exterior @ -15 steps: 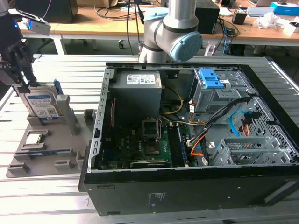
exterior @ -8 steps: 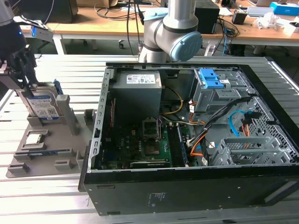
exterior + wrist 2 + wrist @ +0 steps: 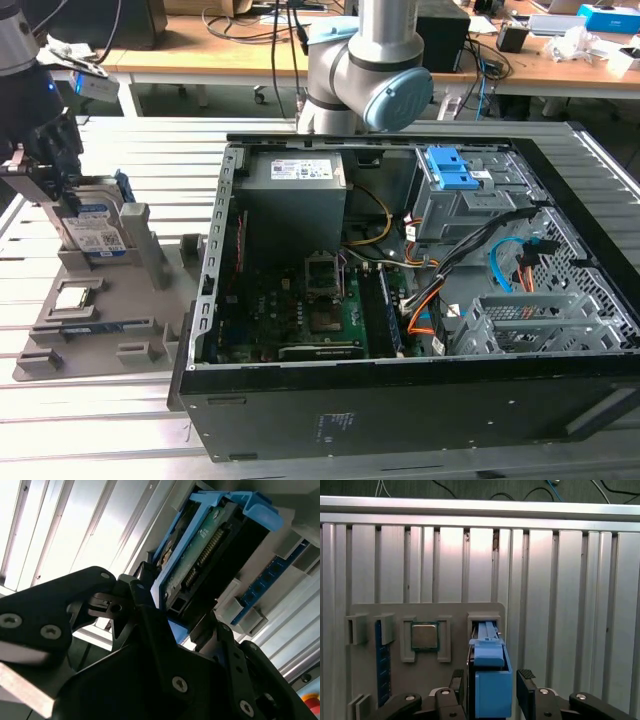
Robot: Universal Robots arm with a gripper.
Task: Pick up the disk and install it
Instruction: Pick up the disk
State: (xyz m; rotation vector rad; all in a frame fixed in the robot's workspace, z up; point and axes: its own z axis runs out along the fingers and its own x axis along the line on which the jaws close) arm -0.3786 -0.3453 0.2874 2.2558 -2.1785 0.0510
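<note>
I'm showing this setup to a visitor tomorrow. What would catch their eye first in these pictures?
The open computer case dominates the middle of the exterior view, with its circuit board and grey power supply laid bare. At that view's left, the gripper is at the disk, which stands on edge in a grey holder. The disk's bright blue frame stands out in both wrist views.

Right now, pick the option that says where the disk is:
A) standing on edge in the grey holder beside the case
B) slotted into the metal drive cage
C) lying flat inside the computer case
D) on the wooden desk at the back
A: the disk stands on edge in the grey holder, to the exterior view's left of the computer case, with the hand at it.
</note>
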